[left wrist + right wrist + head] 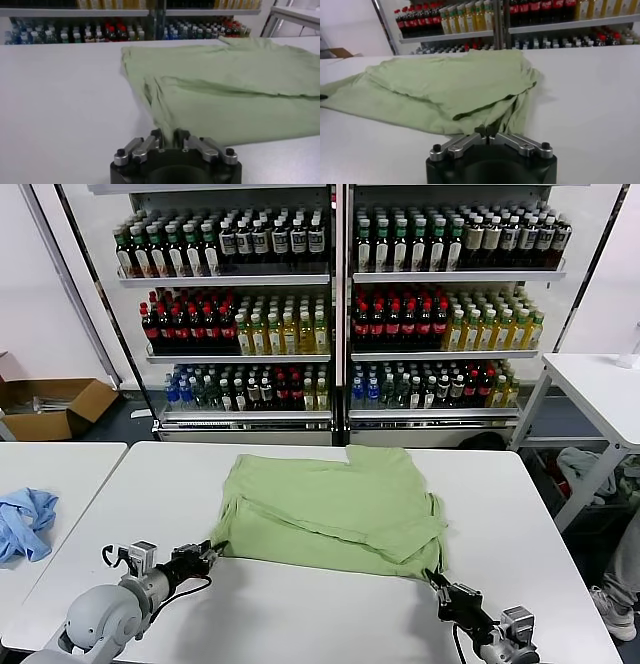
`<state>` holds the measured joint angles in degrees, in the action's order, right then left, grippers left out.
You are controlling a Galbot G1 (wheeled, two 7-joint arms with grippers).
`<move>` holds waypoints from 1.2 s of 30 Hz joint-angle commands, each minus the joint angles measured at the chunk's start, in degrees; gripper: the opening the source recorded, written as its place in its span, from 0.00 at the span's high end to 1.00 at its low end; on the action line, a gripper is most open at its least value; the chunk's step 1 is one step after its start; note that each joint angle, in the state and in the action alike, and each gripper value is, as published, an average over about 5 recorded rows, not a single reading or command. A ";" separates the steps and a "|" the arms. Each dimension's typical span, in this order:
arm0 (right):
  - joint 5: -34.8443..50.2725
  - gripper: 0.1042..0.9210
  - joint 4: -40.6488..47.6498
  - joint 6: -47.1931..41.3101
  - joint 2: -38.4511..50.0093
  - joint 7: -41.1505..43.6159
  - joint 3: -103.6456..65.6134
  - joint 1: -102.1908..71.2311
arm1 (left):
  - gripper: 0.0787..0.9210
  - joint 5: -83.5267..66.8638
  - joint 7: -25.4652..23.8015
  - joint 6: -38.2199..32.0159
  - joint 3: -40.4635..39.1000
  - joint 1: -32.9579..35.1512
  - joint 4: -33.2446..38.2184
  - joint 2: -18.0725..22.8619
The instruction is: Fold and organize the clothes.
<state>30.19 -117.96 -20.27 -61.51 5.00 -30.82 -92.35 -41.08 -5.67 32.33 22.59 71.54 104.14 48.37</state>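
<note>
The light green shirt (335,509) lies partly folded in the middle of the white table (300,614), its collar and logo hidden. My left gripper (207,553) is closing on the shirt's near left corner, with cloth between its fingers in the left wrist view (168,135). My right gripper (440,586) is shut on the shirt's near right corner, seen in the right wrist view (485,132). Both corners rest at table height. The shirt fills the far part of both wrist views (230,85) (445,85).
A light blue cloth (24,522) lies on a second white table at the left. Drink shelves (330,304) stand behind the table. A cardboard box (55,406) sits on the floor at far left. Another white table (600,389) stands at right.
</note>
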 commanded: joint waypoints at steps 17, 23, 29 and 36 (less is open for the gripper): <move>2.15 1.00 -13.74 -0.91 2.40 -0.37 -8.04 -20.51 | 0.98 -3.99 5.43 0.85 10.45 23.02 15.82 -5.76; 2.53 1.00 -15.36 -0.30 1.32 0.30 -10.24 -24.91 | 0.98 -4.04 4.53 0.80 15.34 32.41 18.08 -4.24; 2.10 0.99 -15.32 -0.13 1.15 0.59 -10.53 -25.66 | 0.98 -3.95 5.66 0.82 18.54 37.55 21.65 -1.57; 2.07 0.82 -14.46 0.21 1.94 -0.52 -11.64 -22.70 | 0.92 -3.38 6.64 0.83 18.02 36.14 23.26 0.29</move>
<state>31.93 -131.45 -20.26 -59.68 4.88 -40.65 -114.12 -44.63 -0.13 33.02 37.57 102.19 122.91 46.31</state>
